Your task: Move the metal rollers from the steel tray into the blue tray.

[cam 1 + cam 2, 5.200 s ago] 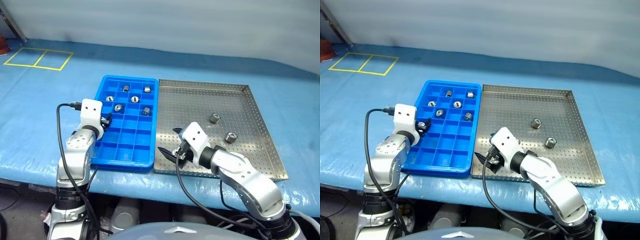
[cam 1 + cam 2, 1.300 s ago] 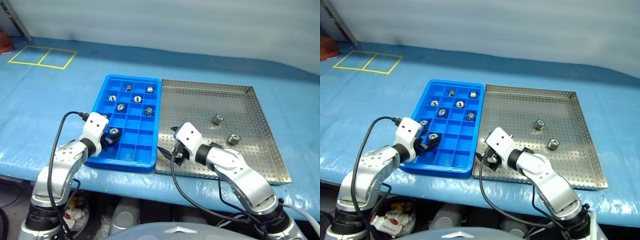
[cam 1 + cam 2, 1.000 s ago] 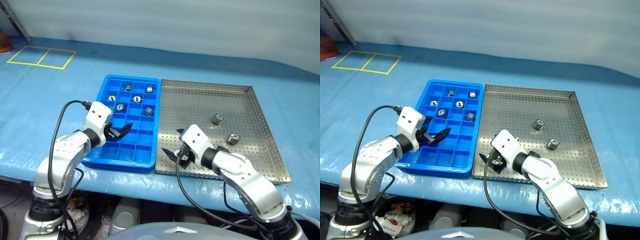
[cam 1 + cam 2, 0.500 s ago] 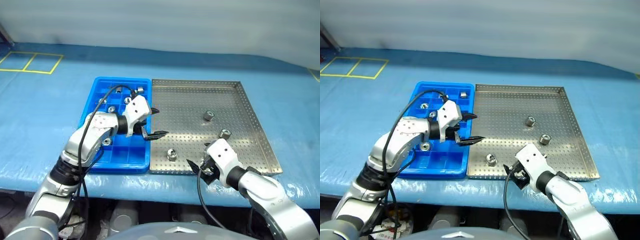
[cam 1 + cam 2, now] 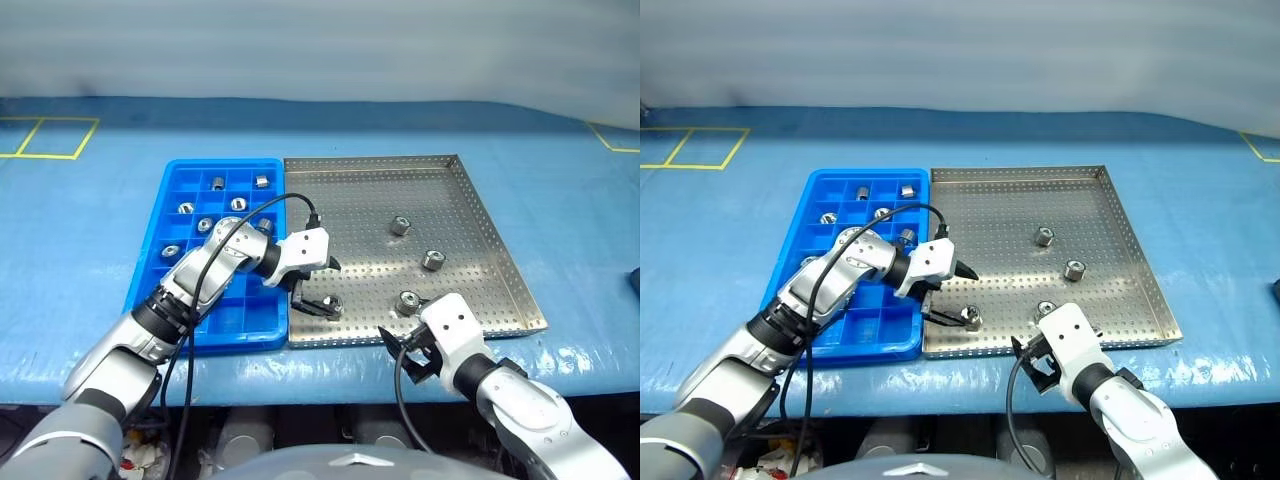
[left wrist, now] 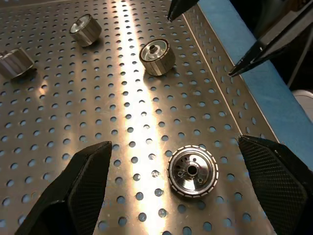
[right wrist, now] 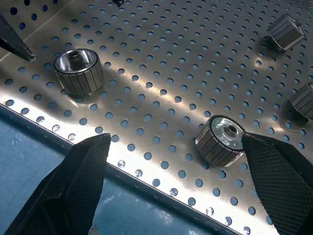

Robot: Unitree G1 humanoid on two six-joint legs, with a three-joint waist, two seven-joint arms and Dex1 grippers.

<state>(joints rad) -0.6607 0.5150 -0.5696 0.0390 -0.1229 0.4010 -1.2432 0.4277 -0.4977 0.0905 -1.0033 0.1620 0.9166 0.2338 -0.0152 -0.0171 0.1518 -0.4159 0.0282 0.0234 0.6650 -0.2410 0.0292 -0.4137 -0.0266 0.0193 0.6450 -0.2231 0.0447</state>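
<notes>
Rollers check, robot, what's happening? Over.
Left end effector open, straddling a roller. Right end effector open, empty. Four metal rollers still in steel tray. Path clear.

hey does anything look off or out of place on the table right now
Nothing stands out. Four rollers stand on the steel tray, the nearest between the open left end effector's fingers. The others sit singly in blue tray compartments. Both trays lie square, side by side; nothing spilled or damaged.

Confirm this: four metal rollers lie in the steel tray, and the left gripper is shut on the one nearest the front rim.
Wrong on the grip. The left gripper is open, its fingers wide on either side of that metal roller, as the left wrist view shows. Four do lie in the steel tray.
</notes>
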